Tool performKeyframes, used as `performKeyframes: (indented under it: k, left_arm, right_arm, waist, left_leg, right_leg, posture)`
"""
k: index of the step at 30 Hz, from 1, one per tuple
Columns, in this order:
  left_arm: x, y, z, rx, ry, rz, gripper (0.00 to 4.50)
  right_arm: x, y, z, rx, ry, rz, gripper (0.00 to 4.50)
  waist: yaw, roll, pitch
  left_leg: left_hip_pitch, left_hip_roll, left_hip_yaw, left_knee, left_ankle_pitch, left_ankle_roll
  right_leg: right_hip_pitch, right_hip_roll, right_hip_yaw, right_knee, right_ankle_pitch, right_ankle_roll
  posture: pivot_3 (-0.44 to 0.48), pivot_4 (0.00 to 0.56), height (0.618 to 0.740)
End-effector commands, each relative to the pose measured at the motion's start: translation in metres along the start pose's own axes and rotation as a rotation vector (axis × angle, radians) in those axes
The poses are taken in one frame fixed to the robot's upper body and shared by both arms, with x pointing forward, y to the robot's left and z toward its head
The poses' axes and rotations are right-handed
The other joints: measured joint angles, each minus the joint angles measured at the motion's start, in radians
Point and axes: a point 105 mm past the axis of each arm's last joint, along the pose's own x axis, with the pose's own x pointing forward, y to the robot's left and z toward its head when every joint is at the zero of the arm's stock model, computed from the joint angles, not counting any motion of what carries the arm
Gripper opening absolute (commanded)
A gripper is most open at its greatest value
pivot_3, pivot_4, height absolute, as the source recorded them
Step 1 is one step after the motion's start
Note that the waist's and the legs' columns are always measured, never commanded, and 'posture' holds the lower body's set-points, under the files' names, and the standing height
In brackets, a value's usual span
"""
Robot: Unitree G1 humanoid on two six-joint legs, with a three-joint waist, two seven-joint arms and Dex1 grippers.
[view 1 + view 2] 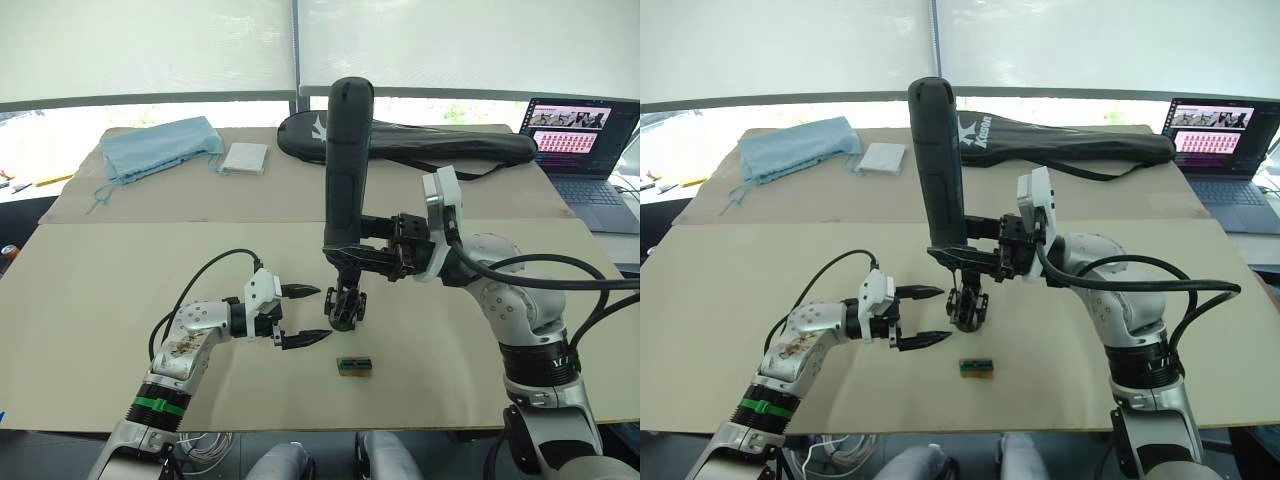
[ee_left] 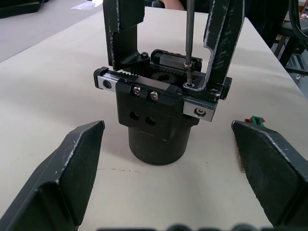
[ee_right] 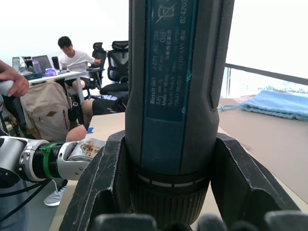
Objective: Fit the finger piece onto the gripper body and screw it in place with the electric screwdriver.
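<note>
Black gripper body just beyond gaping empty left gripper | right gripper clamps electric screwdriver

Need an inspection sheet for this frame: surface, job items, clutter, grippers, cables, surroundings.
Surface: tan table, bare around the work.
Job's things: gripper body upright on its round base, both fingers standing on it; screwdriver upright above, its bit down on a screw on the body's top.
Clutter: small green box beside the body; blue cloth, white pad and black bag at the far edge.
Grippers: left gripper open, facing the body, not touching; right gripper shut on the screwdriver.
Cables: black leads loop off both arms.
Surroundings: laptop at right; windows behind; seated person at a desk.
</note>
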Motion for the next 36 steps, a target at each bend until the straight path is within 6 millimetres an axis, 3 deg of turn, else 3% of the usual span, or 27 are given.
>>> performKeyframes:
  k: [1,36]
  left_arm:
    - [0.002,0.002,0.008,0.039,-0.02,-0.002,4.5]
    - [0.018,0.006,-0.005,0.061,0.031,-0.012,4.5]
  right_arm:
    - [0.003,0.004,0.02,-0.091,-0.06,0.02,1.92]
    - [0.001,0.01,0.009,-0.097,-0.029,0.034,1.92]
  waist:
    - [0.0,0.0,0.0]
    - [0.001,0.0,0.0]
  left_leg:
    - [0.0,0.0,0.0,0.0,0.0,0.0]
    - [0.0,0.0,0.0,0.0,0.0,0.0]
  right_leg:
    - [0.0,0.0,0.0,0.0,0.0,0.0]
    - [0.0,0.0,0.0,0.0,0.0,0.0]
  posture:
    - [0.0,0.15,0.74]
    - [0.0,0.15,0.74]
